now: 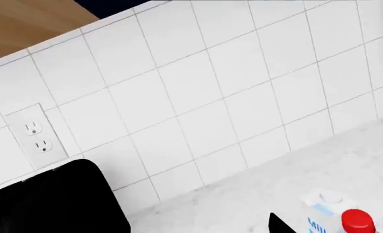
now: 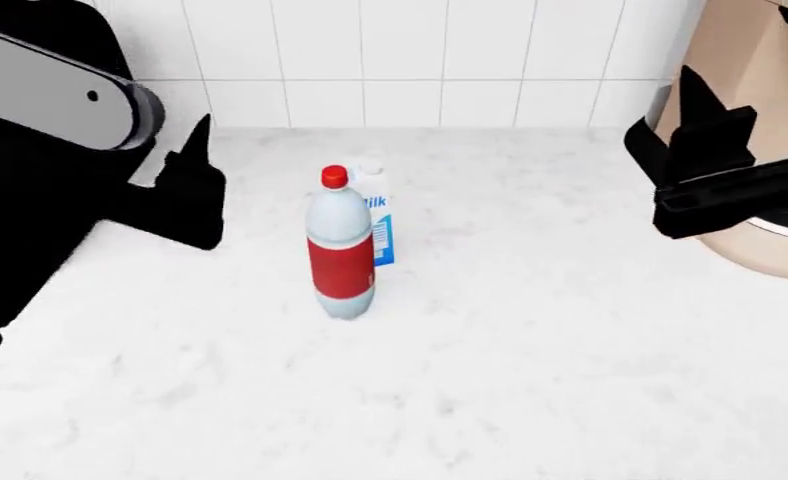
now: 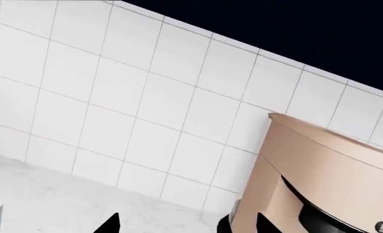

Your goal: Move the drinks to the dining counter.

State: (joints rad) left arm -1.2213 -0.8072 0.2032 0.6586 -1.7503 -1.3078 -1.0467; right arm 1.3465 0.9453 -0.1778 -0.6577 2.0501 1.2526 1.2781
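Left hand (image 2: 194,190) is hanging over the white counter (image 2: 528,350) in the head view, near the bottle (image 2: 339,250); I cannot tell its opening. Milk carton (image 2: 377,215) is standing just behind the bottle. Right hand's (image 3: 185,225) fingertips are standing apart in its wrist view, beside a tan appliance (image 3: 321,179).

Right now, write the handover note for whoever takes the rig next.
Left tool: holds nothing, raised left of the drinks; open or shut not clear.
Right tool: holds nothing, raised at the right beside a tan appliance; state also unclear.
Bottle: upright on the white counter near the tiled wall.
Milk: upright just behind the bottle, partly hidden by it.
Done: nothing gripped, both drinks untouched.
Left: pick up both and carry them to the dining counter, which is not in view.
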